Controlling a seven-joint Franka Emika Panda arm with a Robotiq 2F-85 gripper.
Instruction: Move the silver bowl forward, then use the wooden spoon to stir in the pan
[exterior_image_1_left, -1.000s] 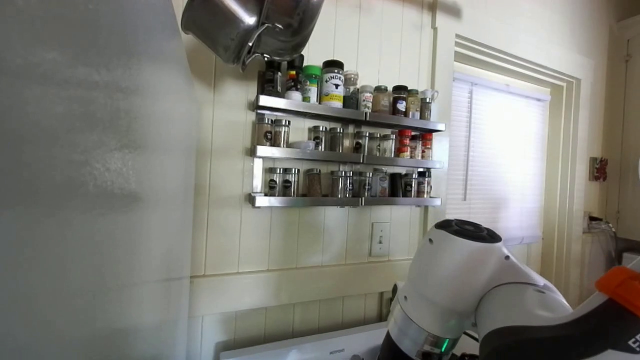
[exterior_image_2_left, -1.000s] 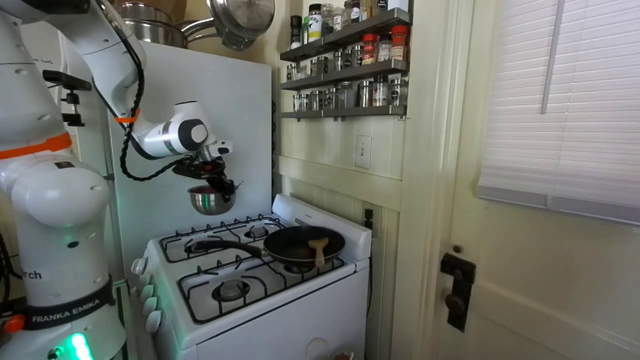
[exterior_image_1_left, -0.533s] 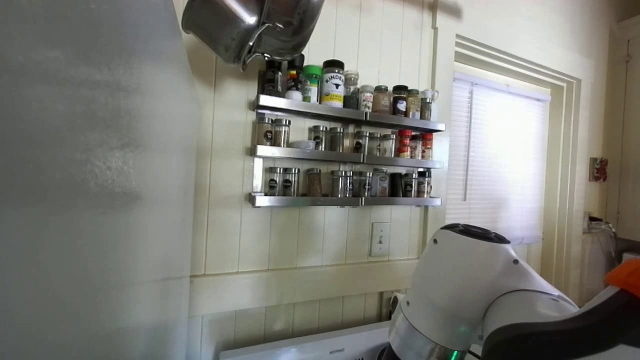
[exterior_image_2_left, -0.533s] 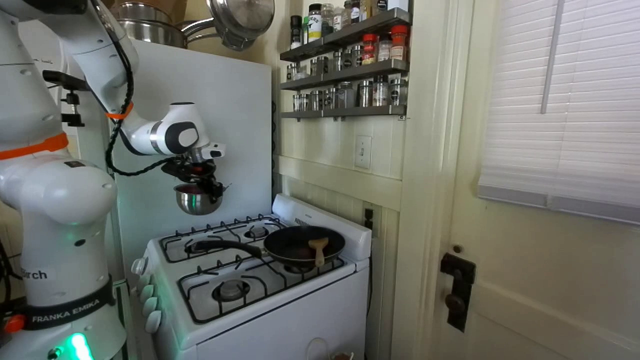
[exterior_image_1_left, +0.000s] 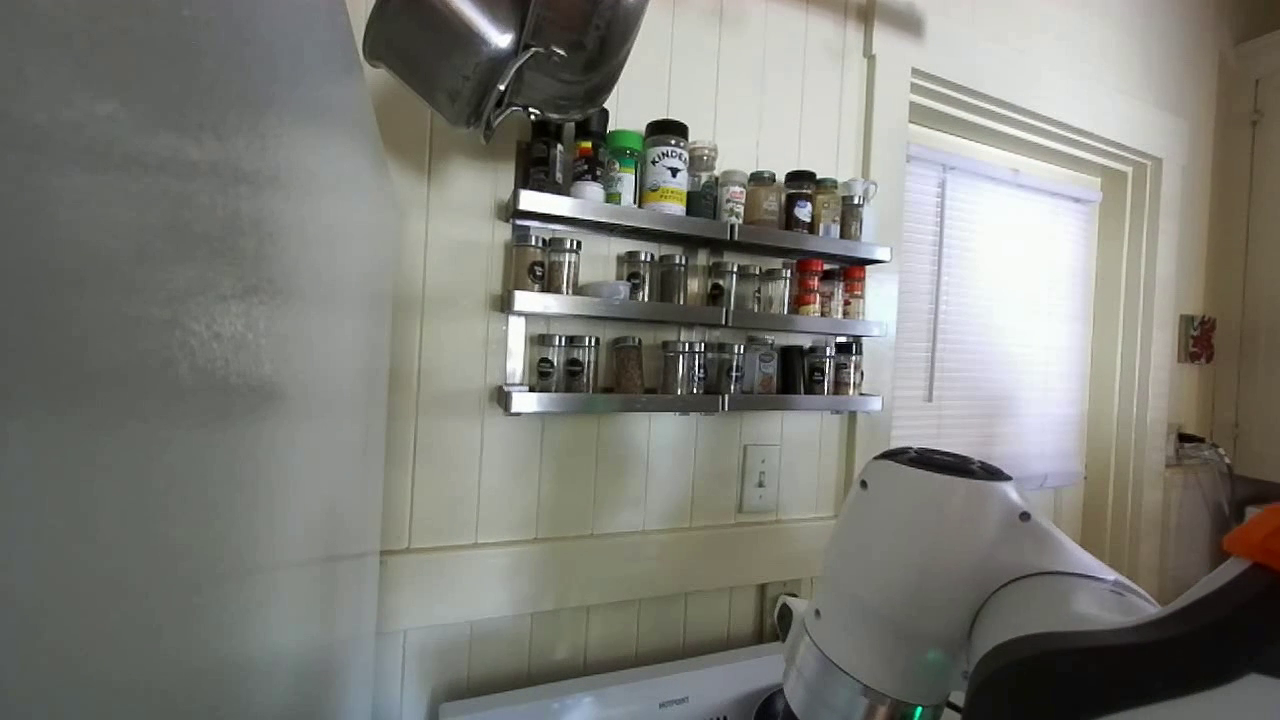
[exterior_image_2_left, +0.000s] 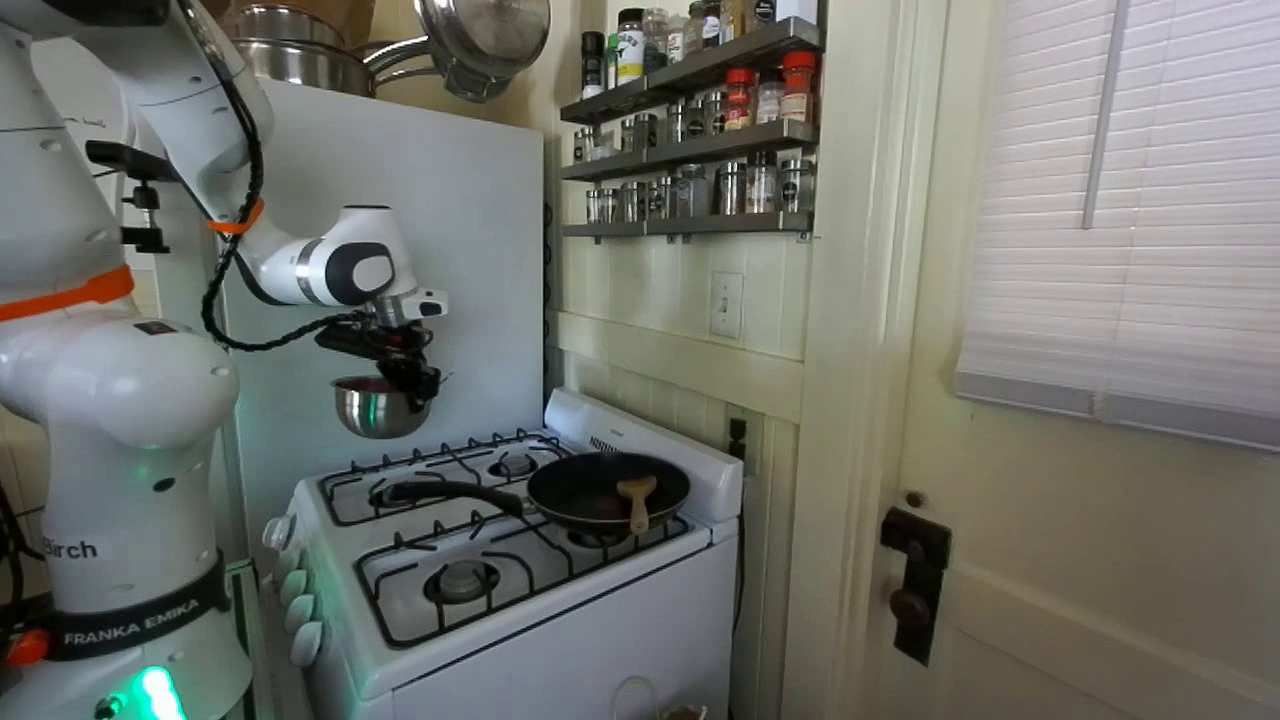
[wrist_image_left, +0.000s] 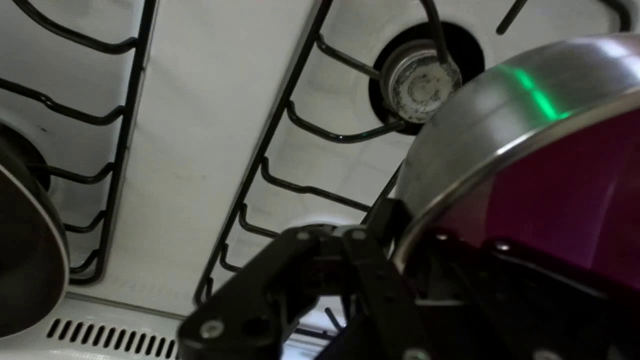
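While my gripper (wrist_image_left: 411, 234) is clamped tight on the rim of the silver bowl (exterior_image_2_left: 368, 412), I have it hanging above the white stove (exterior_image_2_left: 560, 640). Farther off, the black pan (exterior_image_2_left: 575, 492) sits on the stove, the wooden spoon (exterior_image_2_left: 638, 492) lying across the pan's edge.

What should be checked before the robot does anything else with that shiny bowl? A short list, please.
Bowl held: ok. The gripper pinches its rim.
Bowl upright: ok, roughly, in an exterior view.
Bowl set down: not ok. It hangs above the stove.
Bowl empty: cannot tell. The wrist view cuts off part of its reddish-purple inside.
Wooden spoon free for stirring: ok. It lies at the pan, with no gripper on it.
Burner under the pan unlit: cannot tell. The pan hides much of it.
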